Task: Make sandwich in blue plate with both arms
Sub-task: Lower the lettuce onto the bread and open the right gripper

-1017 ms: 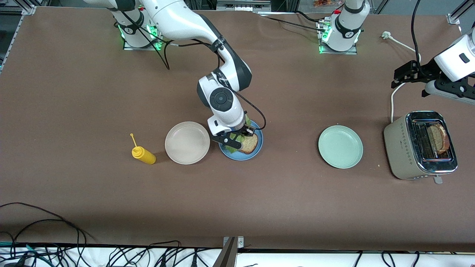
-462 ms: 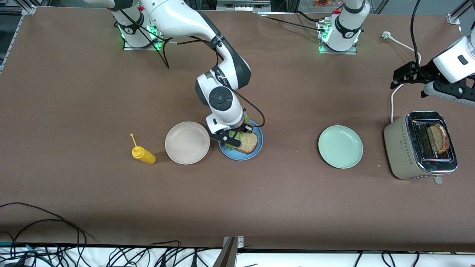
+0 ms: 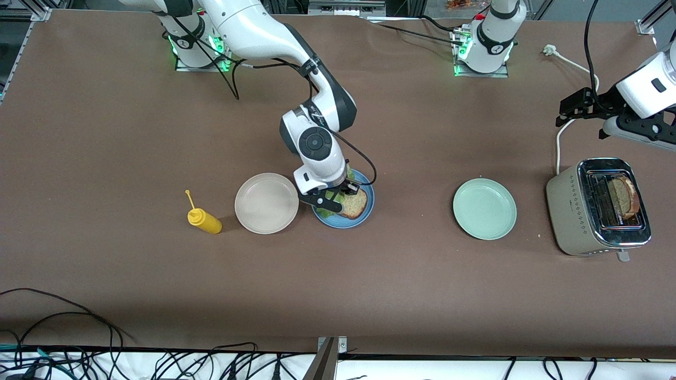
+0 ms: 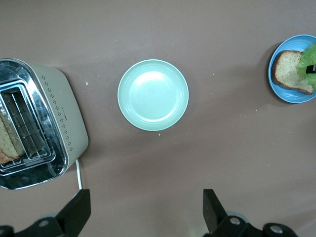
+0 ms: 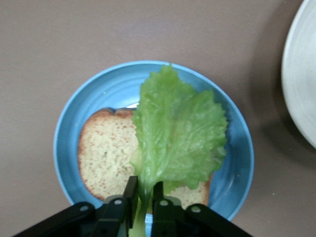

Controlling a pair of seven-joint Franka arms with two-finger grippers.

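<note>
The blue plate (image 3: 343, 222) sits mid-table and holds one slice of brown bread (image 3: 356, 205). My right gripper (image 3: 338, 193) hangs just over the plate, opening around the stem of a green lettuce leaf (image 5: 177, 133). The leaf is spread over the bread (image 5: 106, 153) and the plate (image 5: 69, 133). A second bread slice (image 3: 624, 197) stands in the toaster (image 3: 575, 211). My left gripper (image 3: 585, 116) is open and empty, up in the air beside the toaster, over bare table (image 4: 145, 207).
A pale green plate (image 3: 484, 208) lies between the blue plate and the toaster. A beige plate (image 3: 266, 203) sits close beside the blue plate, toward the right arm's end. A yellow squeeze bottle (image 3: 205, 220) lies past it. The toaster's white cord (image 3: 559, 142) runs toward the bases.
My right gripper has shifted slightly over the blue plate and is letting go of the lettuce. My left gripper held still.
</note>
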